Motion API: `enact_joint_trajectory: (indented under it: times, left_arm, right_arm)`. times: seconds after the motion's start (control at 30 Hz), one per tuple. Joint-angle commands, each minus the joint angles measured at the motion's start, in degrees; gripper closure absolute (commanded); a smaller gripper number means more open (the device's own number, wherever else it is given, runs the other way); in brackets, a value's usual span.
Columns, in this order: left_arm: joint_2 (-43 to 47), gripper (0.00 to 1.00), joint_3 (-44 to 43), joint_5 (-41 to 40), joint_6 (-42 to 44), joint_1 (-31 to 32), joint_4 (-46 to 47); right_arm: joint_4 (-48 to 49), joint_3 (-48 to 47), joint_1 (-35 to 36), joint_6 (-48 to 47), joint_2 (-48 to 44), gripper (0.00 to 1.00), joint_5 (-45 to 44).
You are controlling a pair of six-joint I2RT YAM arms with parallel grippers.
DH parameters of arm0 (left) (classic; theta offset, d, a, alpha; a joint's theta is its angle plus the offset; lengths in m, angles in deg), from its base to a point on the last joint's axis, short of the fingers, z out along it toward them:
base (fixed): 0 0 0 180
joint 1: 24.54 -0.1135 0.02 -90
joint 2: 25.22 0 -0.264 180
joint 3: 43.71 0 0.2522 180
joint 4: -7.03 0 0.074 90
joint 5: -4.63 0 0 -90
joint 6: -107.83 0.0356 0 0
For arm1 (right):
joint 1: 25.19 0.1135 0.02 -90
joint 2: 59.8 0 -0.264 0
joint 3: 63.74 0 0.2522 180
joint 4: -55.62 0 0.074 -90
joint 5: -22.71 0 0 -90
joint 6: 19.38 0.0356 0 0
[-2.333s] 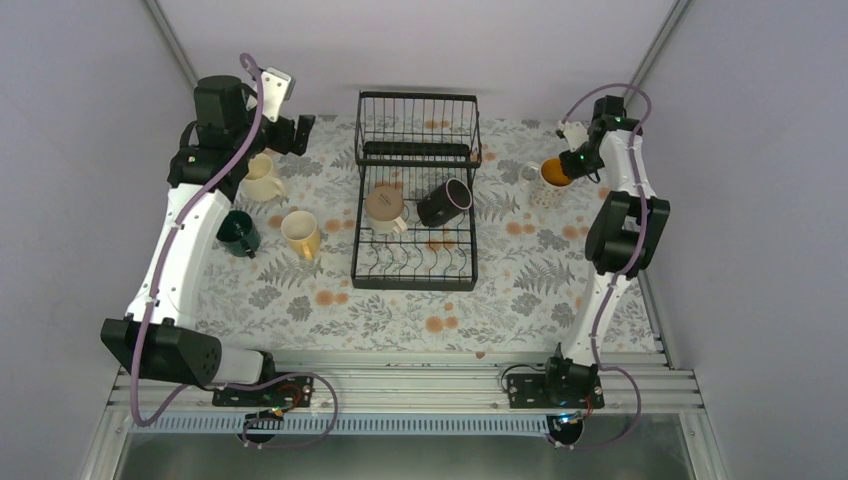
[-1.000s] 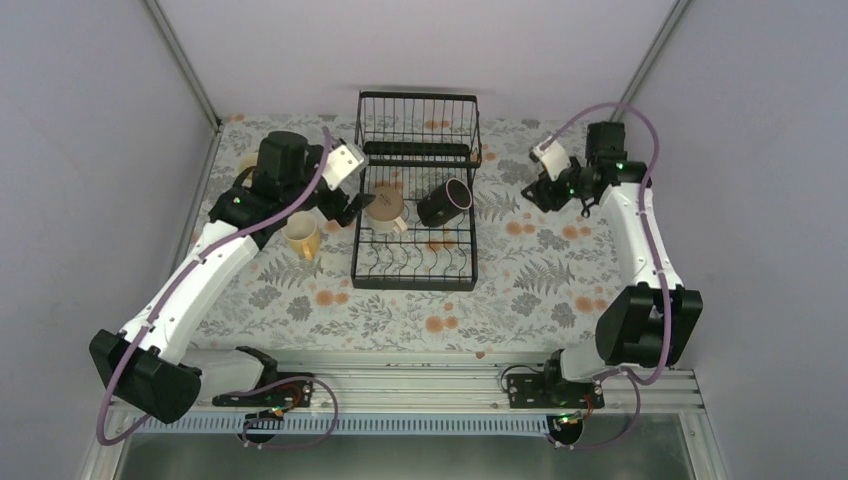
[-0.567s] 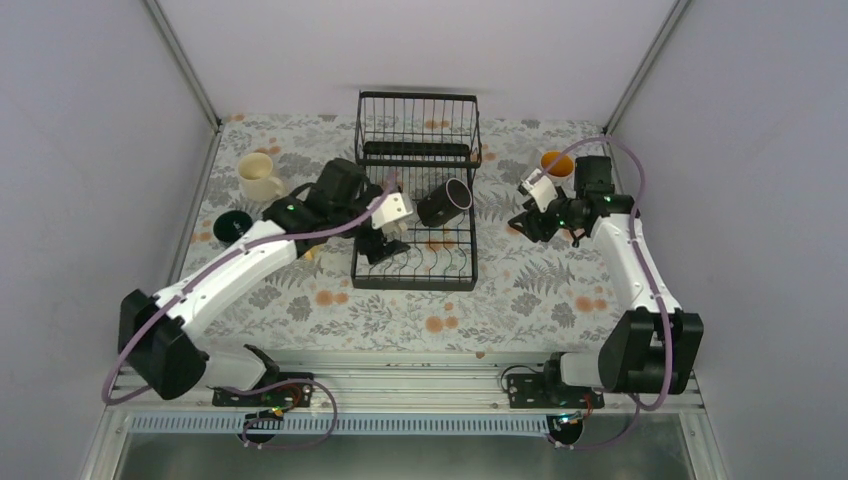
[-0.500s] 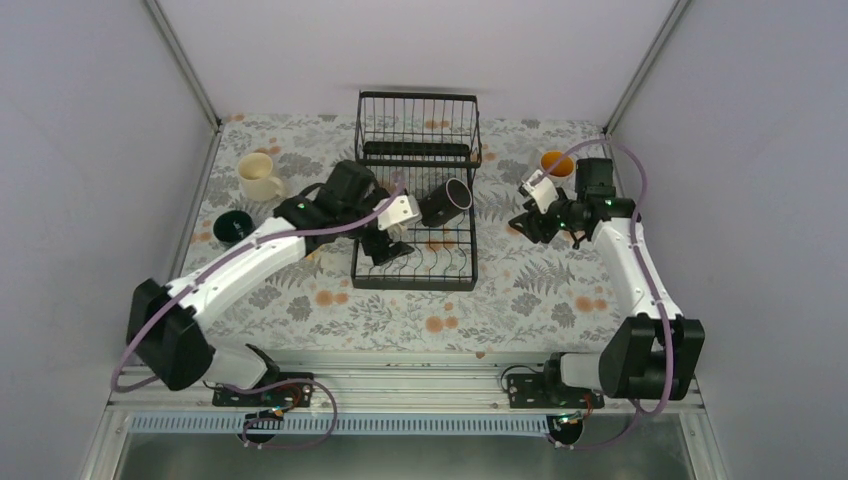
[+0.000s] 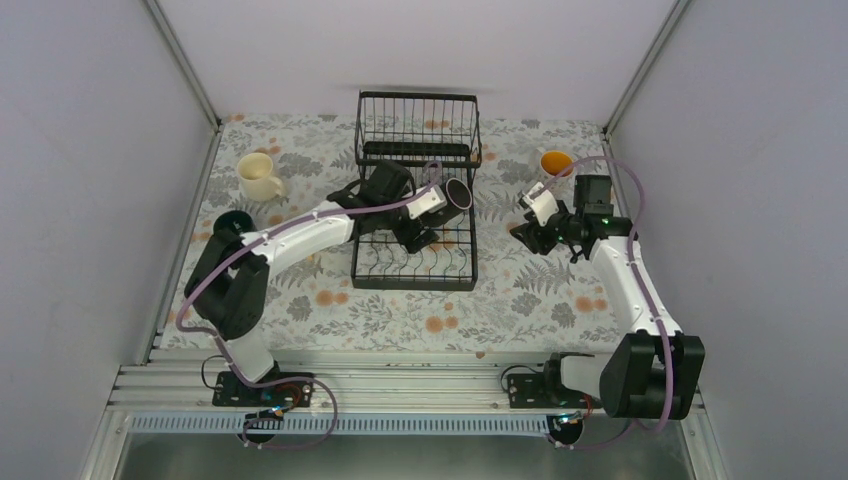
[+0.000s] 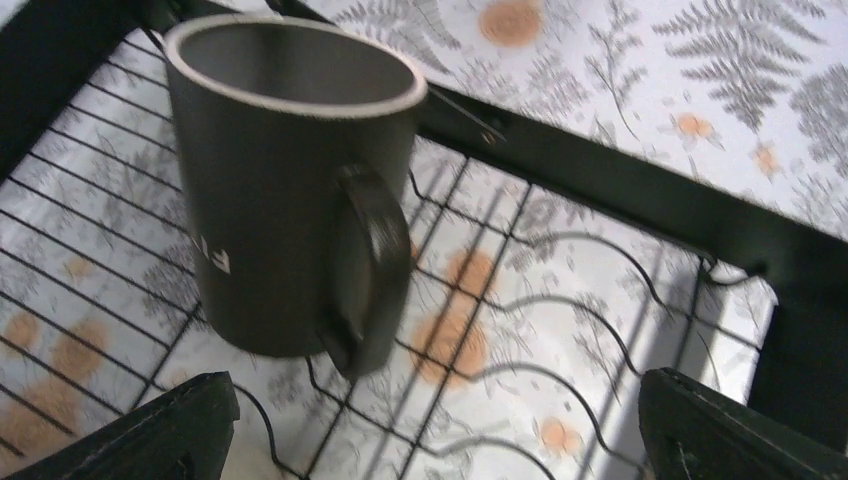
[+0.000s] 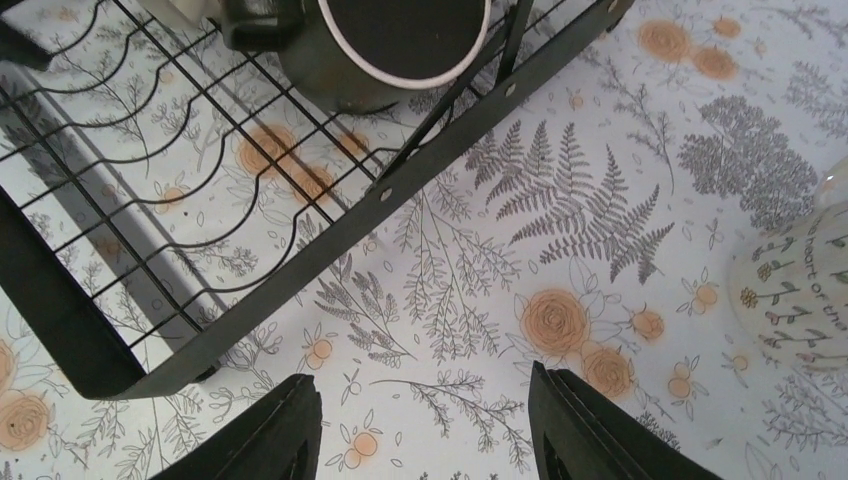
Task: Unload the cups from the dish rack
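The black wire dish rack (image 5: 416, 125) stands at the middle back. A black mug (image 5: 454, 194) lies tilted on its flat tray. My left gripper (image 5: 414, 237) hangs over the tray just near-left of that mug, open and empty. In the left wrist view the black mug (image 6: 270, 200) is ahead of the open gripper (image 6: 435, 430), handle toward me. My right gripper (image 5: 522, 232) is open and empty over the cloth right of the rack (image 7: 470, 130). The black mug (image 7: 370, 50) is beyond it. The tan mug is hidden under my left arm.
A cream mug (image 5: 258, 176) and a dark green mug (image 5: 228, 225) stand on the floral cloth at the left. An orange-yellow mug (image 5: 553, 162) stands at the back right. A patterned off-white mug (image 7: 800, 290) shows right of my right gripper (image 7: 430, 430).
My left arm has swung from the far left over the rack tray toward the black mug. My right arm has left the orange-yellow mug at the back right and moved toward the rack.
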Motion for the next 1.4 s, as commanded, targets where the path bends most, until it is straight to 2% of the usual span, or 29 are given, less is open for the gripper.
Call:
enact_joint_trajectory:
  times: [0.0,0.13,0.27,0.37,0.47,0.8,0.83,0.97,1.03,1.3,1.37]
  left_arm:
    - [-3.3,0.0,-3.6,0.2,-3.7,0.5,6.2]
    - [-5.7,0.0,-3.7,-0.7,-5.0,1.1,8.8]
    - [-8.4,0.01,-3.6,-5.3,-6.9,2.3,9.9]
    - [-9.3,0.07,-2.9,-9.0,-8.2,3.0,11.7]
    - [-10.4,0.23,-3.2,-12.2,-9.0,3.1,12.4]
    - [-12.7,0.33,-5.1,-15.4,-9.8,3.3,11.8]
    - [-12.9,0.36,-5.2,-15.4,-9.9,3.3,11.7]
    - [-12.9,0.63,-6.1,-15.3,-9.6,3.4,11.1]
    - [-12.0,0.73,-6.0,-14.9,-9.4,3.5,10.9]
    - [-5.6,0.88,-5.1,-8.0,-6.3,4.7,8.6]
    - [-4.0,0.96,-5.4,-5.0,-5.4,4.9,6.8]
  right_arm:
    - [2.7,1.8,0.5,0.8,-1.0,0.45,-1.5]
    - [3.4,2.5,0.5,0.9,-0.9,0.46,-2.0]
    - [4.2,2.8,0.5,1.3,-0.4,0.46,-1.8]
    - [4.9,3.0,0.5,1.7,0.2,0.46,-1.3]
    - [5.3,3.2,0.5,1.8,0.8,0.46,-1.1]
    - [5.2,3.9,0.5,1.7,0.8,0.47,0.0]
    - [5.0,3.9,0.5,1.7,0.6,0.47,0.2]
    - [4.6,4.4,0.5,1.4,-0.3,0.47,0.1]
    - [4.1,4.4,0.5,1.2,-0.6,0.47,0.0]
    - [2.3,4.3,0.4,0.7,-1.6,0.47,0.2]
    - [1.9,4.2,0.5,0.6,-2.0,0.47,0.1]
